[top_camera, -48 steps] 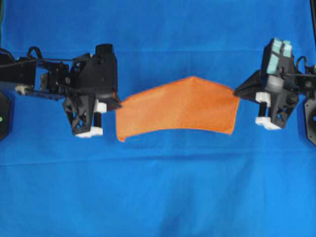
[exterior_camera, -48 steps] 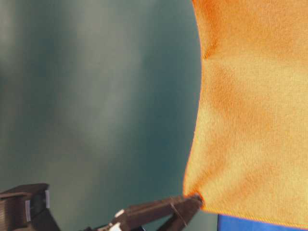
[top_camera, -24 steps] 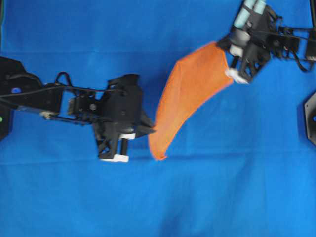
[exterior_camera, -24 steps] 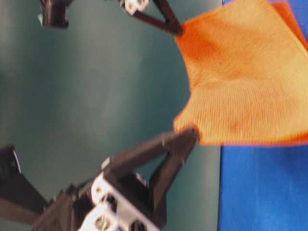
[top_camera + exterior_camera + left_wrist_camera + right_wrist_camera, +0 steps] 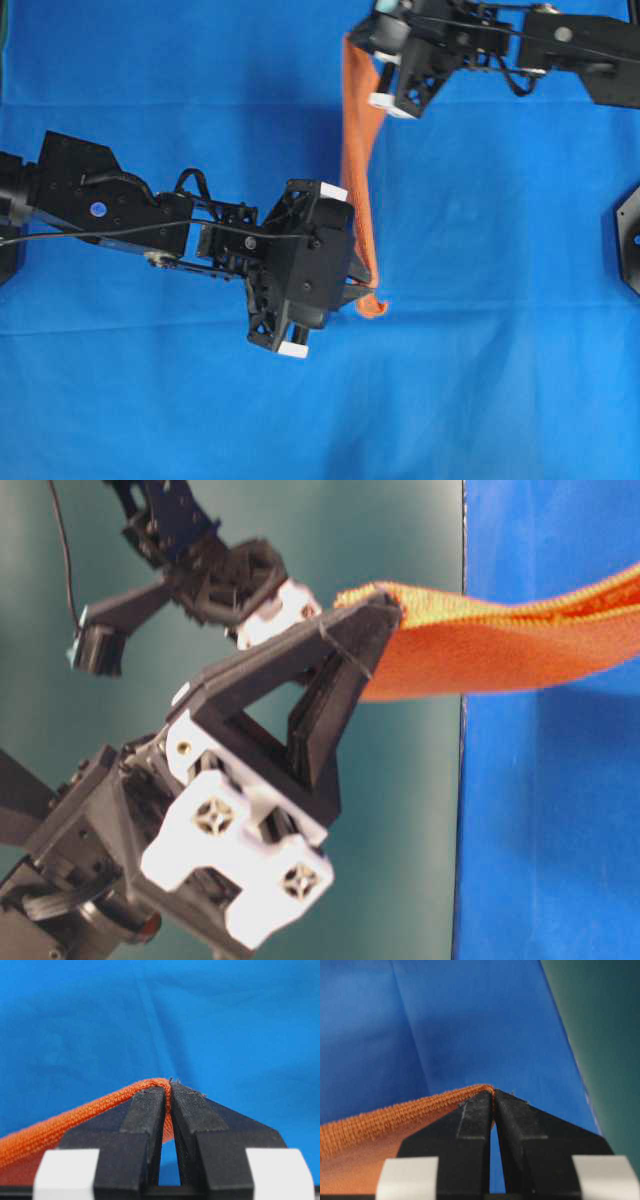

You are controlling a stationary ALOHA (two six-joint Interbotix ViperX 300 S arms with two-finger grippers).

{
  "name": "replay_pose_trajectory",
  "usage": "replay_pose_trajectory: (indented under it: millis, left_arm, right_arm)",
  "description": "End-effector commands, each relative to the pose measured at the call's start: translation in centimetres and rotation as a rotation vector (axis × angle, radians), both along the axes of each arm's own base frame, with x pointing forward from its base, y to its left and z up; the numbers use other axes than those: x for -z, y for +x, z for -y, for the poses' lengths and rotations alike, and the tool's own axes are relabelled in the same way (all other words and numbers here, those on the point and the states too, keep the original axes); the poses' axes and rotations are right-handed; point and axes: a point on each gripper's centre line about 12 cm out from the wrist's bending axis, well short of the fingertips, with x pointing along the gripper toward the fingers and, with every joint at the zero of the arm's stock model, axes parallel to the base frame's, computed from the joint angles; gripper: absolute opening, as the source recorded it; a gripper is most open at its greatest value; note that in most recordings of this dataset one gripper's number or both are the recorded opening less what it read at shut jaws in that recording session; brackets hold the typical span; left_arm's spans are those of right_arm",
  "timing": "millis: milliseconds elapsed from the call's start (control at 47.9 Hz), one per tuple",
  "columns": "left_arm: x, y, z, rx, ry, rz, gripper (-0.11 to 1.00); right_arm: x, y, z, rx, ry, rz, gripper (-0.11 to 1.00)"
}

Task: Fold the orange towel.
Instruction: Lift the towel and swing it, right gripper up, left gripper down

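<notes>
Orange towel (image 5: 357, 140) hangs edge-on | both jaws pinching its corners | bare blue cloth (image 5: 500, 350) all around

No legible text, label, brand, number or sign anywhere in these views.
</notes>
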Motion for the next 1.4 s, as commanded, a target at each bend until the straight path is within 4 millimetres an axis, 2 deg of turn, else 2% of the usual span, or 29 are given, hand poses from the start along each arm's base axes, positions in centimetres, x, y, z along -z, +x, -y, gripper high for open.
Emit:
replay_pose_trajectory:
  millis: [0, 230, 334, 543, 710, 856, 1065, 1170, 1378]
  left_arm:
    - [-1.8, 0.3, 1.5, 0.031, -0.009, 0.056, 0.02]
    - [-1.7, 0.9, 1.9, 0.040, -0.010, 0.087, 0.02]
    - [-1.8, 1.9, 2.0, 0.048, 0.000, 0.123, 0.02]
    - [-1.0, 5.2, 2.7, 0.084, 0.049, 0.173, 0.02]
    - [-0.2, 8.0, 2.9, 0.092, 0.068, 0.191, 0.02]
    - [0.2, 8.9, 3.1, 0.087, 0.060, 0.190, 0.02]
    - [1.7, 7.0, 3.0, 0.008, -0.060, 0.113, 0.02]
    - [3.6, 4.8, 3.2, -0.001, -0.081, 0.061, 0.02]
    - [5.8, 0.7, 3.2, -0.071, -0.192, 0.024, 0.02]
  right_arm:
    - [-2.0, 0.7, 0.6, -0.002, -0.034, 0.046, 0.03]
    - [-1.9, 0.4, 1.2, 0.013, -0.036, 0.044, 0.03]
    - [-1.7, -0.1, 1.4, 0.024, -0.033, 0.032, 0.03]
    - [-1.1, -3.6, 2.1, 0.089, -0.011, 0.014, 0.03]
    - [-0.8, -6.2, 1.4, 0.111, 0.001, 0.012, 0.03]
    - [-0.5, -7.4, 0.8, 0.123, 0.017, 0.012, 0.03]
    - [0.5, -6.5, 0.7, 0.107, 0.030, -0.005, 0.03]
    - [1.4, -5.0, 1.0, 0.082, 0.033, -0.013, 0.03]
    - [3.2, -1.2, 1.8, 0.020, 0.035, 0.004, 0.03]
